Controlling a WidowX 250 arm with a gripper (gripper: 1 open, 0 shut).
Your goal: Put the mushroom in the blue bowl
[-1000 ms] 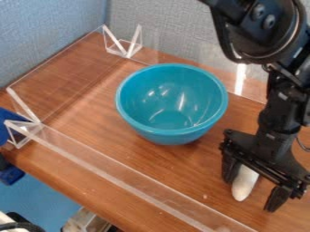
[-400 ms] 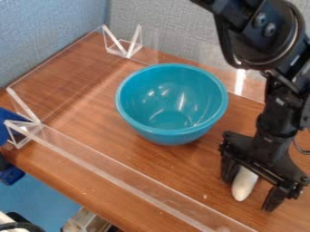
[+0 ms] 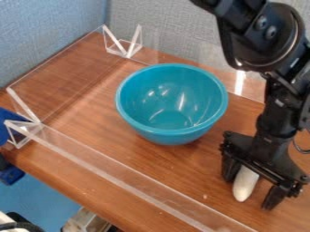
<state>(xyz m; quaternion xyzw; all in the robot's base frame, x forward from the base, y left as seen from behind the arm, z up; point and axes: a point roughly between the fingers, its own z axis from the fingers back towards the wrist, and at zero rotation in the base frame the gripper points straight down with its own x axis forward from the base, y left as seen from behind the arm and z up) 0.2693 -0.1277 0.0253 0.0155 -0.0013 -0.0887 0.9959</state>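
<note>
camera view, near to far: at the bottom left, below the table's edge, sits a dark machine part, cut off by the frame. a clear plastic wall runs along the near side of the brown table. toward the right, the black gripper points down at the tabletop, its jaws released and spread apart, one finger on each side of the mushroom. the thick white stem shows between the fingers, its lower end toward the near edge; the upper part is hidden behind the gripper, so the cap cannot be made out. the mushroom lies on the table, outside the bowl and well apart from it. the arm comes in from the top right. farther back, left of the gripper, the blue bowl stands upright, with nothing inside. at the left edge is a blue thing, beside a white bracket. another white bracket stands at the far side, in front of the grey textured wall.
</note>
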